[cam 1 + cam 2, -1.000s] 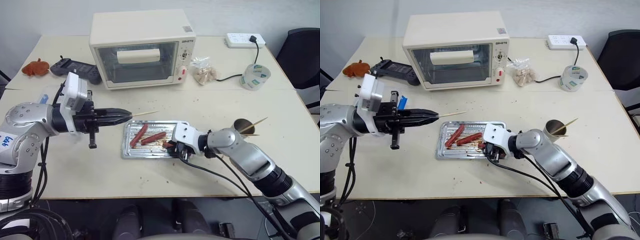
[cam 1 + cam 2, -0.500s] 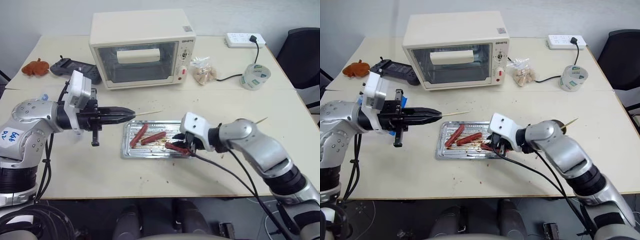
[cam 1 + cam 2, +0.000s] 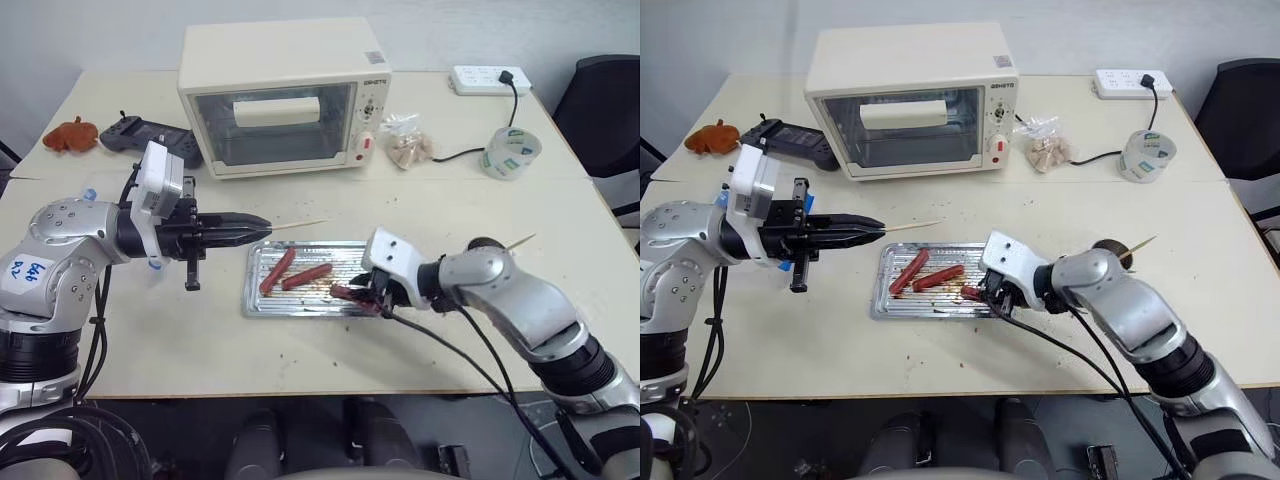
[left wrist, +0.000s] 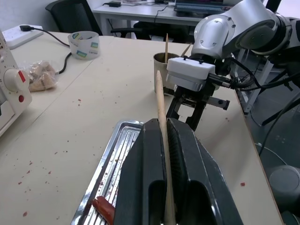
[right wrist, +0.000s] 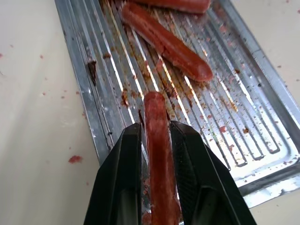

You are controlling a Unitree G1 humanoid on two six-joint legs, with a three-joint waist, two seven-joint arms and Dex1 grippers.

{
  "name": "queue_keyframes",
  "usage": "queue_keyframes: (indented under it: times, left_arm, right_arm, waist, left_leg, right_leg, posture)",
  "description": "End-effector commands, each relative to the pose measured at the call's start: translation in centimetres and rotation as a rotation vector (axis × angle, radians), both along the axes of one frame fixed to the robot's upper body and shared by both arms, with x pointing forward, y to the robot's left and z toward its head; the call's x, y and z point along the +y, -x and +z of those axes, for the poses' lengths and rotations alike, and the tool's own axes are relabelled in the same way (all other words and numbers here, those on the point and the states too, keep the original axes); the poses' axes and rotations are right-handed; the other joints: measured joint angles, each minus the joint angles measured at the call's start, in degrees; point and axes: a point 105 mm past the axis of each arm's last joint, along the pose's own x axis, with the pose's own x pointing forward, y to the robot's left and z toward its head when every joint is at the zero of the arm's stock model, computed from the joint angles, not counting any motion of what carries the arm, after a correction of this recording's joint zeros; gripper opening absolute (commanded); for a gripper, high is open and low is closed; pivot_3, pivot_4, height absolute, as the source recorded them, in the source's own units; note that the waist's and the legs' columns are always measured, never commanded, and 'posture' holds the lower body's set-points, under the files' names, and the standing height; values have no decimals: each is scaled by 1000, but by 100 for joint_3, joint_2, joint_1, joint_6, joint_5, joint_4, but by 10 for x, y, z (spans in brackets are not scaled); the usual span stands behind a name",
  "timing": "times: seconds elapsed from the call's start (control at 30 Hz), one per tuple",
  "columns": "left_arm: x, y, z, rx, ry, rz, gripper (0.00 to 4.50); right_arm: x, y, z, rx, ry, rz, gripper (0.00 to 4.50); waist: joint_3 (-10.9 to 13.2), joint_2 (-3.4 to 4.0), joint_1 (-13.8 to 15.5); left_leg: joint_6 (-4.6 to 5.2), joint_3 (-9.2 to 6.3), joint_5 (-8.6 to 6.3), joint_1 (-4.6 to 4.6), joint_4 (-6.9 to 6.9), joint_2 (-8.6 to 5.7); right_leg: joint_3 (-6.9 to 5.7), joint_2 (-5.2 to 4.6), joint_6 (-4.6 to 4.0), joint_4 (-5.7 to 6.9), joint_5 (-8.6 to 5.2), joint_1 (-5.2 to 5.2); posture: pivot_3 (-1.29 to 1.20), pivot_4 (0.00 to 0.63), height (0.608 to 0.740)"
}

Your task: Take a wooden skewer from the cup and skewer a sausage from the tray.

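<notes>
Wooden skewer is clamped in the closed left gripper, level over the table, its pointed end reaching rightward over the tray. The right gripper is closed on the sausage, which lies lengthwise between the fingers with one end protruding past the tips above the ridged tray floor. To complete the step, align the sausage's free end with the skewer point so both axes coincide, then advance one along the other slowly; any angle risks the point exiting through the side. Keep the grip firm, since the greasy skin will likely slip. Two other sausages rest on the tray. The cup stands just behind the right arm with spare sticks inside. The pale table is speckled with red crumbs. Behind stand a cream toaster oven, a power strip, a tape roll and a game controller.
</notes>
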Motion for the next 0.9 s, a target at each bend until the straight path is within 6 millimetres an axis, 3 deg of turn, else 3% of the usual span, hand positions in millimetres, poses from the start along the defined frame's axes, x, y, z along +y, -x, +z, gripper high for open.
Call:
queue_keyframes:
  times: [0.03, 0.6, 0.77, 0.9]
  left_arm:
    - [-4, 3, 9, -50, -5, -20, 0]
    - [-7, 1, 13, -64, -1, -23, 0]
    - [-7, 0, 13, -65, -2, -25, 0]
    - [-5, -1, 13, -59, -6, -24, 0]
  right_arm:
    - [4, 0, -4, -39, 12, 17, 950]
    - [0, -2, -30, 1, 32, -13, 950]
    - [-1, -1, -31, 16, 20, -16, 41]
    - [1, 3, -14, 18, -16, 5, 28]
  waist:
    - [0, 0, 2]
    - [-2, -3, 1]
    - [-4, -7, 0]
    - [-4, -7, 4]
  left_leg:
    - [0, 0, 0, 0, 0, 0]
    - [-3, 26, 2, 3, 2, 1]
    - [-3, 28, 2, 9, 3, 1]
    - [-4, 29, 2, 10, 4, 0]
  right_leg:
    - [0, 0, 0, 0, 0, 0]
    - [2, 2, 0, 6, 0, 1]
    - [4, 2, 0, 12, 0, 4]
    - [5, 2, -1, 16, 0, 4]
  posture:
    - [0, 150, 740]
    - [0, 150, 740]
    - [0, 150, 740]
    - [0, 150, 740]
